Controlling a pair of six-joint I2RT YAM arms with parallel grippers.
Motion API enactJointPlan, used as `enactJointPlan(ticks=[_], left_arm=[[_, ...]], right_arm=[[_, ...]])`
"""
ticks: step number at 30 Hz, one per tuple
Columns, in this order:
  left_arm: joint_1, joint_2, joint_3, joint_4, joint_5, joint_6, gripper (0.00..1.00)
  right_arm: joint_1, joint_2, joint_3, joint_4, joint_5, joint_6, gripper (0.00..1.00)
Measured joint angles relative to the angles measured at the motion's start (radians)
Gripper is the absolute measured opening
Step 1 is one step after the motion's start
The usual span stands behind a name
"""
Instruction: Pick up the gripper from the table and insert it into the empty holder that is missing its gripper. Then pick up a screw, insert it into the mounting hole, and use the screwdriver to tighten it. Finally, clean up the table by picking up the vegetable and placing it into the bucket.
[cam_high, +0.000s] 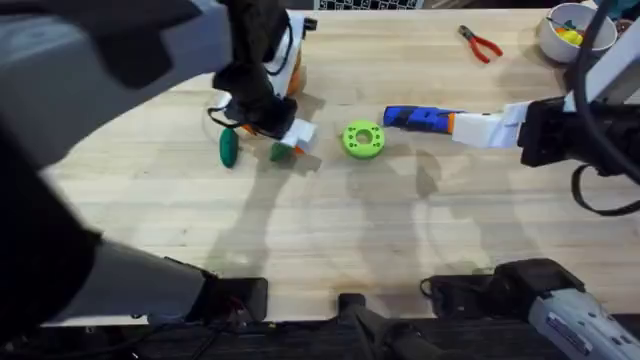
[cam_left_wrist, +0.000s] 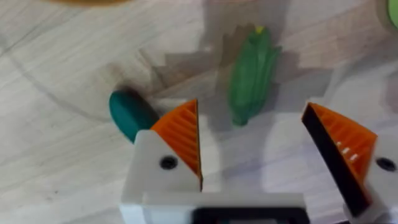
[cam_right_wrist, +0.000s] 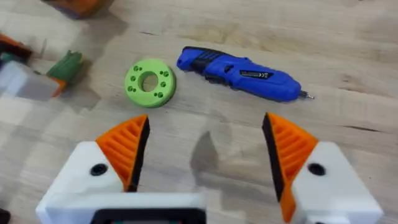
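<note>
My left fingers (cam_left_wrist: 252, 149) hang wide open over the green vegetable (cam_left_wrist: 250, 74). My right fingers (cam_right_wrist: 205, 155) are open too, near the screwdriver (cam_right_wrist: 239, 73).

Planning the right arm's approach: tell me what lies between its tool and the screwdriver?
Only bare wooden table. In the right wrist view, the open right tool faces the blue screwdriver lying just beyond, untouched.

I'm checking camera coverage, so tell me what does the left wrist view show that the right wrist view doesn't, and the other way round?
Left wrist alone: a dark green vegetable beside the open left gripper's finger. Right wrist alone: the open right gripper, the blue screwdriver lying flat, and the green disc next to it. Both: the left gripper, the light green corn-like vegetable and the wooden table.
</note>
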Motion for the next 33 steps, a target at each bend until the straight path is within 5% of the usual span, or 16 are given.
enactJointPlan(ticks=[9,13,16,19,20,28,33], left_arm=[[-0.044,0.125,0.0,0.074,-0.003,0.011,0.992],[-0.045,0.133,0.0,0.075,-0.003,0.013,0.873],[-0.044,0.133,0.0,0.077,-0.005,0.015,0.565],[-0.044,0.132,0.001,0.078,-0.007,0.016,0.079],[-0.044,0.132,0.004,0.078,-0.007,0.02,0.034],[-0.04,0.132,0.017,0.041,-0.007,0.0,0.031],[-0.03,0.106,0.125,-0.031,-0.009,-0.022,0.031]], right_arm=[[0.0,0.0,0.0,0.0,0.0,0.0,0.993],[0.0,0.0,0.0,0.0,0.0,0.0,0.994],[0.0,0.0,0.0,0.0,0.0,0.0,0.994],[0.0,0.0,0.0,0.0,0.0,0.0,0.994],[0.0,0.0,0.0,0.0,0.0,0.0,0.994],[0.0,0.0,0.0,0.001,0.0,0.0,0.993],[0.0,0.0,0.0,0.0,0.0,0.0,0.994]])
